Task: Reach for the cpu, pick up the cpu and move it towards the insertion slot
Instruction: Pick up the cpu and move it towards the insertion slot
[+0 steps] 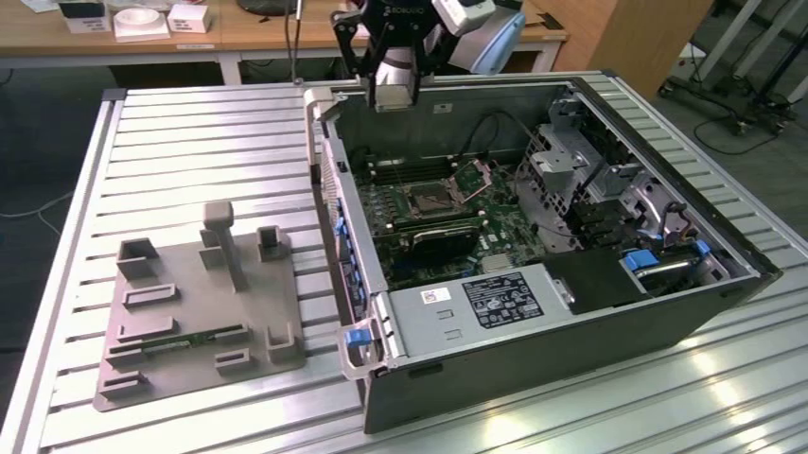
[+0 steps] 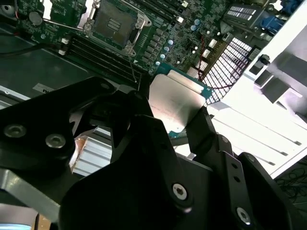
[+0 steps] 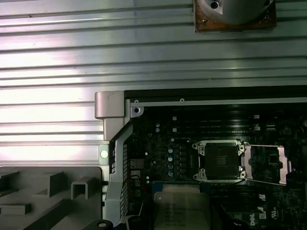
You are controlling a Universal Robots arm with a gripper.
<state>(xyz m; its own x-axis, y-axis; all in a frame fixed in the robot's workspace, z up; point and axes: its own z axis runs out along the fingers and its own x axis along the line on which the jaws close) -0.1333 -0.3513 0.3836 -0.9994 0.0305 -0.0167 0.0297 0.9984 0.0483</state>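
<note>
Claw: the claw [image 2: 184, 122] is closed on the cpu [image 2: 175, 103], its black fingers [image 2: 204, 132] pressed against the chip's edges in the second wrist view. In the exterior view the claw [image 1: 394, 95] hangs at 12 o'clock, above the far wall of the open computer case [image 1: 707, 284].

Cpu: held off the board, tilted, its pale silver top facing the second wrist camera, with a thin rim along the far edge. In the first wrist view the cpu [image 3: 182, 208] sits at 6 o'clock, over the green board and near the socket.

Insertion slot: the insertion slot [image 1: 433, 199] lies inside the case on the green motherboard [image 1: 505, 213], at about 5 o'clock from the claw in the exterior view and apart from it. Its silver frame surrounds a dark centre, and its hinged metal plate [image 3: 268, 165] is swung open just beside it. In the second wrist view the insertion slot [image 2: 115, 24] shows at 11 o'clock, beyond the chip. In the first wrist view the insertion slot [image 3: 219, 160] is at about 1 o'clock from the held chip.

Memory slots: long thin parallel memory slots [image 2: 103, 55] run beside the socket.

Tray: a grey plastic tray [image 1: 189, 312] with raised posts and rectangular recesses rests at 8 o'clock in the exterior view, outside the case.

Table: the ribbed metal table [image 1: 189, 151] carries both case and tray.
</note>
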